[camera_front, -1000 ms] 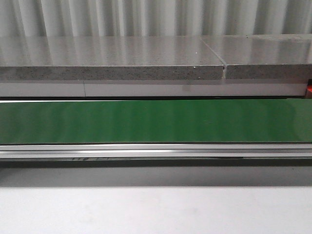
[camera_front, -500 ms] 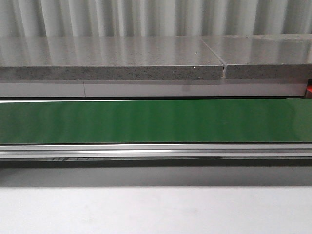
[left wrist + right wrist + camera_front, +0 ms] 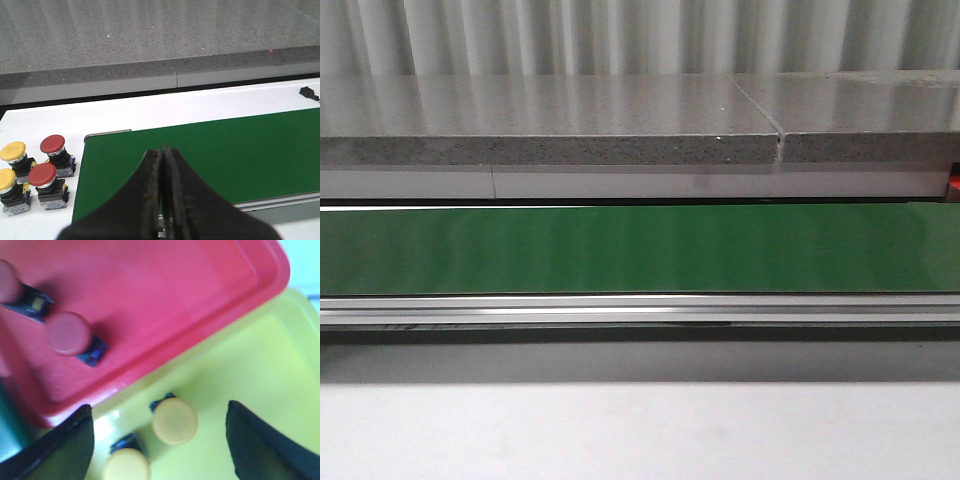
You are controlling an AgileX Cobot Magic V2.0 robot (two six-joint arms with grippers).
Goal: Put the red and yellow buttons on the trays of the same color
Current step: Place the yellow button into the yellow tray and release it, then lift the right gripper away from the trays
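In the left wrist view, two red buttons and two yellow buttons stand on the white table beside the end of the green belt. My left gripper is shut and empty, over the belt. In the right wrist view, my right gripper is open above the yellow tray, where two yellow buttons stand. The red tray beside it holds two red buttons. Neither gripper shows in the front view.
The front view shows the green conveyor belt with its metal rail, a grey stone ledge behind it and white table in front. A black cable end lies on the table past the belt.
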